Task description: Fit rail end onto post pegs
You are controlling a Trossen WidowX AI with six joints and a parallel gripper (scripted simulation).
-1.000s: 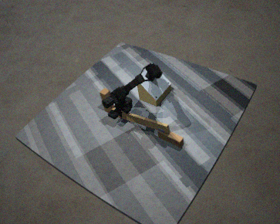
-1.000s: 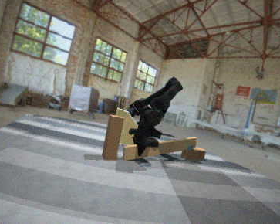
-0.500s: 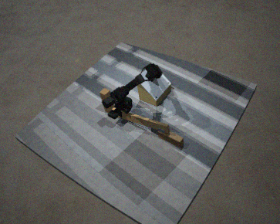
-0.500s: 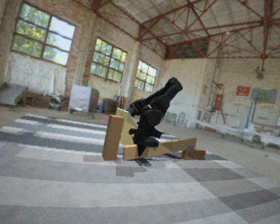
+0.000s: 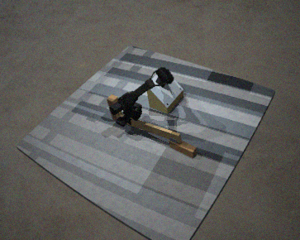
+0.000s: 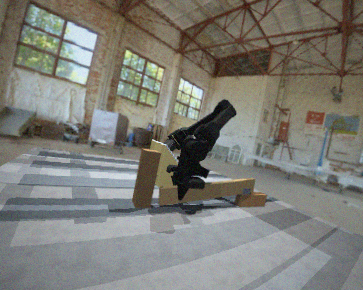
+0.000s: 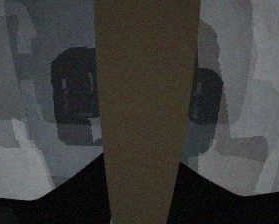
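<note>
The long wooden rail (image 5: 161, 132) (image 6: 220, 188) (image 7: 147, 90) slopes down from the low footboard block (image 5: 189, 150) (image 6: 254, 200), where its far end sits. Its near end is low, at or close to the table, beside the upright wooden post (image 5: 112, 100) (image 6: 147, 175). In the exterior view only a narrow gap shows between rail and post. My gripper (image 6: 182, 195) (image 7: 133, 153) is shut on the rail near that end, with one finger on each side. The pegs and the holes are hidden by the arm and the viewing angle.
A yellow-sided block with a pale sloping top (image 5: 157, 101) (image 6: 162, 162) stands behind the rail, next to the arm's base. The arm leans over the rail's near end, close to the post. A striped grey mat (image 5: 114, 165) (image 6: 153, 255) lies under everything.
</note>
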